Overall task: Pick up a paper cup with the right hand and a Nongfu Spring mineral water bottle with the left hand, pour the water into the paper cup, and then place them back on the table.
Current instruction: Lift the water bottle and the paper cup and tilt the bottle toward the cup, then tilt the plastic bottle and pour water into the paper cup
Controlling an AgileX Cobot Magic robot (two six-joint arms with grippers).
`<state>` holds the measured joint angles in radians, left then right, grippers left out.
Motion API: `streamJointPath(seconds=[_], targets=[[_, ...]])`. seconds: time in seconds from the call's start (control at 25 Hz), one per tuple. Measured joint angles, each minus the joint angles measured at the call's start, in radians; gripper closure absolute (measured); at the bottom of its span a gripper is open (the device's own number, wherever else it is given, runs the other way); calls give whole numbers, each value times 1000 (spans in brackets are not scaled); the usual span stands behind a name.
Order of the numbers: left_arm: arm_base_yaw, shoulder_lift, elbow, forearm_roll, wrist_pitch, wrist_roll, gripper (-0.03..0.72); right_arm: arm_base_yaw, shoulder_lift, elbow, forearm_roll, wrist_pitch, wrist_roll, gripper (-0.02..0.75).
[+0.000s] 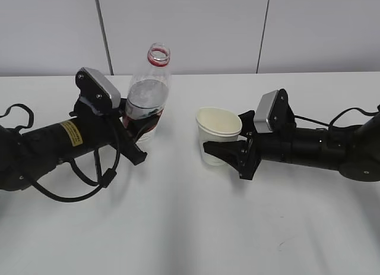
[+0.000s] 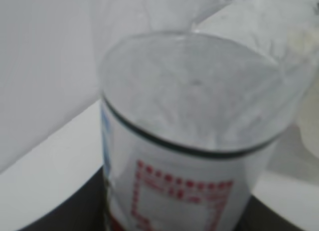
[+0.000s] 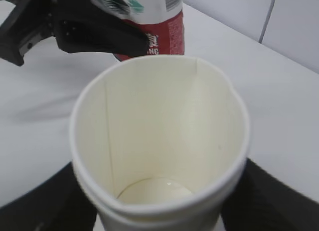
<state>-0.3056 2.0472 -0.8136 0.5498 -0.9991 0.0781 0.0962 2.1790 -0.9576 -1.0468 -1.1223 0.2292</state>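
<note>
The Nongfu Spring mineral water bottle (image 1: 147,97) stands upright at the left, uncapped, with a red neck ring. My left gripper (image 1: 141,131) is shut on its red-and-white label. In the left wrist view the bottle (image 2: 189,141) fills the frame between dark fingers (image 2: 65,211). The cream-white paper cup (image 1: 218,132) is held in my right gripper (image 1: 221,147), tilted slightly, at or just above the table (image 1: 190,227). In the right wrist view the cup (image 3: 159,126) looks empty. The bottle (image 3: 154,21) and the left gripper's fingers (image 3: 89,26) lie beyond it.
A grey panelled wall (image 1: 208,25) runs behind the table's far edge. A small dark scuff mark (image 1: 280,245) is on the table at front right. Black cables (image 1: 77,186) loop beside the left arm.
</note>
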Motion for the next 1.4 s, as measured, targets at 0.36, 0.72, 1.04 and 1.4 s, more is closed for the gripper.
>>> streamJointPath(seconds=[0.36,0.72,1.04,1.4], targets=[[0,-56,2,-92,36,233,374,0,-14,-31,-134,2,107,253],[0,-56,2,-165,44,452,374,2,-25,-67,-235,0,232,253],[0,-56,2,-192,43,621,374,52,-51,-80,-254,10,251,253],[0,-56,2,-242,13,792,374,65,-53,-85,-258,80,253,253]])
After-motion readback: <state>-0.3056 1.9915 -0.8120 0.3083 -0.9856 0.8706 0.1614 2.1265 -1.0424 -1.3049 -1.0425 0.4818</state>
